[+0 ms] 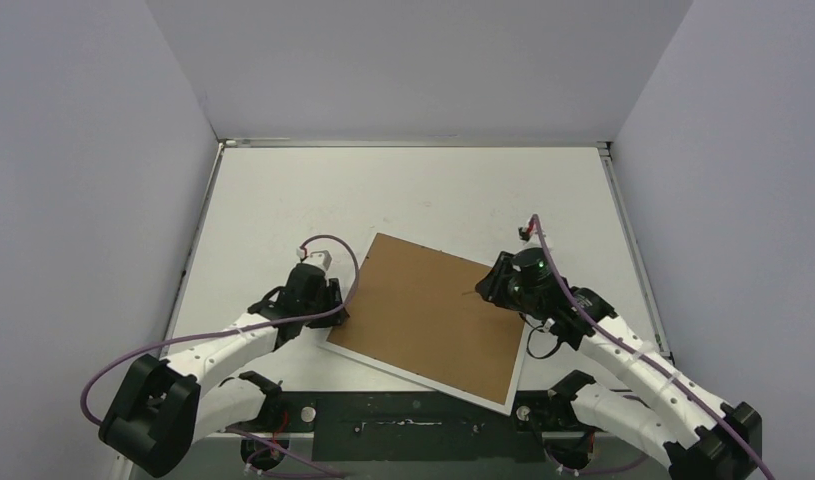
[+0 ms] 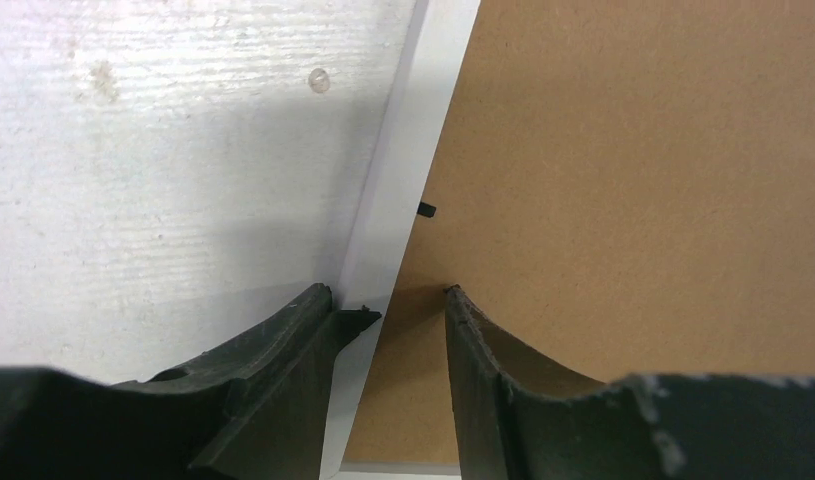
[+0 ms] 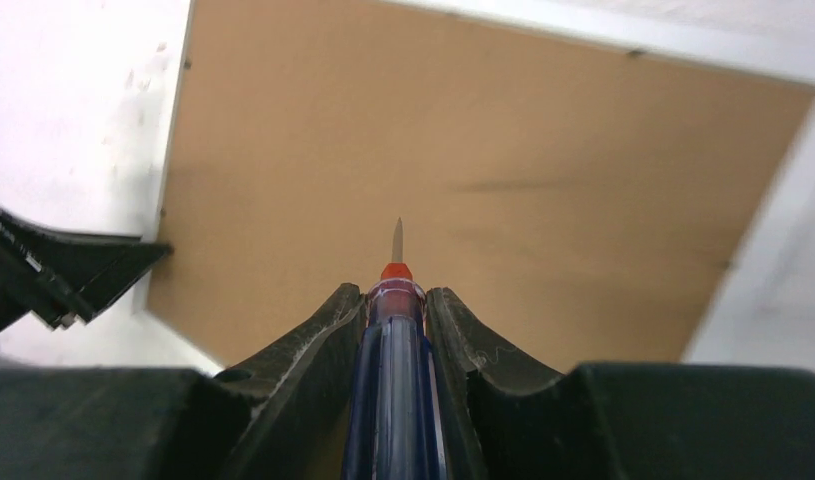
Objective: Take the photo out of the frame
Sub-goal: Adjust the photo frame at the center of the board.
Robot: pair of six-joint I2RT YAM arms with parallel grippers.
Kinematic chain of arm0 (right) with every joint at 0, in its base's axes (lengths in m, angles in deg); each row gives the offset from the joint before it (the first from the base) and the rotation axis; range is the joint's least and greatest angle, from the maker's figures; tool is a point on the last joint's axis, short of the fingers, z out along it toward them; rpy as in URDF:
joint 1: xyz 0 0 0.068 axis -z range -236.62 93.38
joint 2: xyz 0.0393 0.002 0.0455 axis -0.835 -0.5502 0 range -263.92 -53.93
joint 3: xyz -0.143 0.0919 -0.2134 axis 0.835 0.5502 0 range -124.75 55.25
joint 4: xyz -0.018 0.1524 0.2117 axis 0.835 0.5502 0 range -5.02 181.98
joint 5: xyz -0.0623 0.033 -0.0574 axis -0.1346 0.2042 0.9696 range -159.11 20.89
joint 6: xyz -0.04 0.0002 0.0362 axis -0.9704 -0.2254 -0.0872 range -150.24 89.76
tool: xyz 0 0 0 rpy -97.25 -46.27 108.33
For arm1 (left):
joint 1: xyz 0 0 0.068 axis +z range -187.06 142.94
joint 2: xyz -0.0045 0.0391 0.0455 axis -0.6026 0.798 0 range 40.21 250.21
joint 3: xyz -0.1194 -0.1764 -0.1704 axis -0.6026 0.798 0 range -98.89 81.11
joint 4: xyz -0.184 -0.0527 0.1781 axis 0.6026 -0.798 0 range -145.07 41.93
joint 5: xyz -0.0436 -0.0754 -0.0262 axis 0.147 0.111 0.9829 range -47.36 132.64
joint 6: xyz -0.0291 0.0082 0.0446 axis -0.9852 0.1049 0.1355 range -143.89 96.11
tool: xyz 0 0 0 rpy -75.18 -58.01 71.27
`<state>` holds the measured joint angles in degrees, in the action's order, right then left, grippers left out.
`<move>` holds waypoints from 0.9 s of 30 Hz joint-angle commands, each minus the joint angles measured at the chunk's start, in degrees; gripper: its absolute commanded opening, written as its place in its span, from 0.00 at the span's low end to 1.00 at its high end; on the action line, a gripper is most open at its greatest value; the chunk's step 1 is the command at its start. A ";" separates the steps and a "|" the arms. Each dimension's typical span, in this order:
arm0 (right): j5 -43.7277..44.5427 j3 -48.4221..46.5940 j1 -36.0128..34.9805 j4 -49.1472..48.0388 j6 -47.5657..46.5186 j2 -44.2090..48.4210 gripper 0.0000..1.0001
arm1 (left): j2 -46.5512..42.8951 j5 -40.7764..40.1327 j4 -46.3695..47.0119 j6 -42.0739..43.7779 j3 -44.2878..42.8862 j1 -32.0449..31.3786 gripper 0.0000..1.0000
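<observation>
Both my arms reach in low from the near edge of the table (image 1: 403, 190), elbows out, wrists bent down toward the middle. There is one frame (image 1: 428, 315) lying flat at the centre, brown back up. It is skewed, so one corner points to 5 o'clock, right between my two bases. The photo isn't showing; only board and white border strips face me.

My left gripper (image 2: 388, 295) sits at the frame's 9 o'clock edge, tipped steeply down. Its jaws are parted about halfway and grip nothing. They straddle the white strip, with one fingertip (image 2: 323, 300) on the outer side by the table and the other on the brown back. One small black clip (image 2: 428, 210) shows just ahead at 12 o'clock, where the strip meets the board.

My right gripper (image 3: 396, 295) hangs over the frame's 3 o'clock side, angled inward toward 9 o'clock. Its jaws are clamped tight around one screwdriver (image 3: 393, 380) with a blue handle and a red collar. The thin metal tip pokes out over the brown back, and I can't tell whether it touches.
</observation>
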<state>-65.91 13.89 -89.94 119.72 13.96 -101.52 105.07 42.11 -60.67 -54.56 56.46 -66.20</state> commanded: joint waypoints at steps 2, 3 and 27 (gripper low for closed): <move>-6.19 4.82 -7.67 -20.88 8.03 -5.59 0.00 | -6.04 11.41 2.74 -12.24 7.02 -2.99 0.35; -4.18 4.94 -9.83 -22.54 8.62 -6.82 0.00 | -7.43 10.69 2.67 -13.49 8.19 -3.08 0.33; 32.48 -3.91 -2.22 20.61 9.32 -3.79 0.00 | -18.36 3.51 -4.05 -19.26 11.57 -3.55 0.37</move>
<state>-35.33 9.39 -93.41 137.95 24.59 -103.99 84.87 34.89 -62.90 -71.22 68.25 -67.69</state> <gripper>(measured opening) 0.258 0.368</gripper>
